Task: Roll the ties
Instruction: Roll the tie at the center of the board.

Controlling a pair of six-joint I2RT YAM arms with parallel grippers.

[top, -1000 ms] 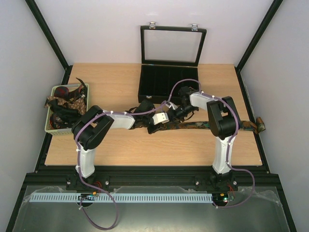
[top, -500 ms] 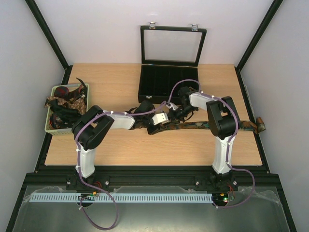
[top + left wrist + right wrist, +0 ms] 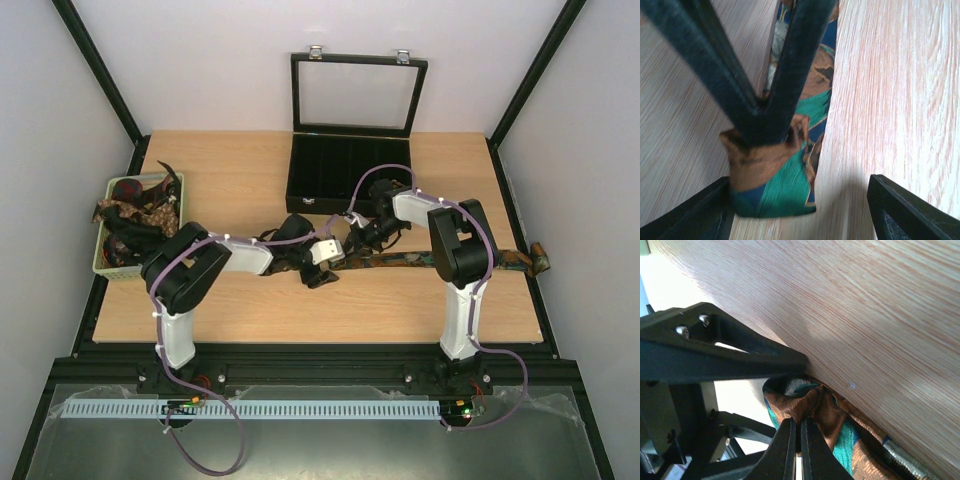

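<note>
One tie [image 3: 420,260], patterned in brown, green and blue, lies stretched across the table toward the right edge. Its left end [image 3: 775,185] is folded over. My right gripper [image 3: 800,432] is shut on that fold [image 3: 815,407]; its two black fingers [image 3: 765,100] come down on the fold as a V in the left wrist view. My left gripper [image 3: 800,210] stands open, one finger on each side of the folded end, gripping nothing. From above, both grippers meet at mid-table, left [image 3: 322,265] and right [image 3: 352,243]. More ties [image 3: 135,215] are heaped in the basket.
A pale green basket [image 3: 103,262] sits at the table's left edge. A black compartmented box [image 3: 340,175] with its glass lid raised stands at the back centre. The tie's far end [image 3: 540,258] hangs over the right edge.
My left gripper has opened and let go of the tie's end, and its arm has drawn slightly back. My right gripper has closed on the folded end.
</note>
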